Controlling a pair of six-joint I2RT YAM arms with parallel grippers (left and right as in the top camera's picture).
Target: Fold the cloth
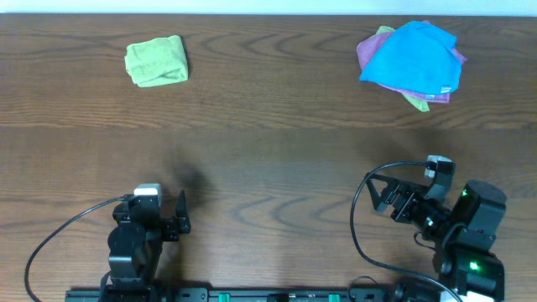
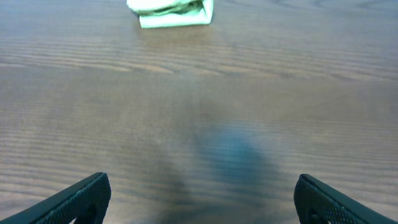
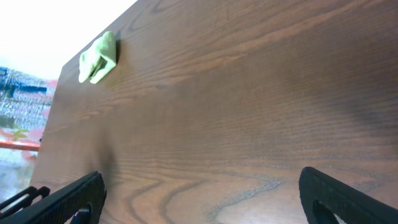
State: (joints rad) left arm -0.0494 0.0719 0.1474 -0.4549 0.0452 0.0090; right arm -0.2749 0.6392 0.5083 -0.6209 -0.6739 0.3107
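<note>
The light olive-green cloth (image 1: 157, 60) lies folded into a small thick bundle at the far left of the table. It also shows at the top of the left wrist view (image 2: 172, 14) and at the upper left of the right wrist view (image 3: 99, 57). My left gripper (image 1: 173, 216) is open and empty near the front edge, well short of the cloth; its fingers (image 2: 200, 198) frame bare wood. My right gripper (image 1: 388, 195) is open and empty at the front right, its fingers (image 3: 199, 196) over bare wood.
A pile of cloths lies at the far right: a bright blue cloth (image 1: 415, 57) on top, a purple cloth (image 1: 367, 52) under it, and a green edge (image 1: 417, 102) poking out. Black cables (image 1: 359, 210) loop beside both arm bases. The table's left edge (image 3: 53, 112) shows in the right wrist view.
</note>
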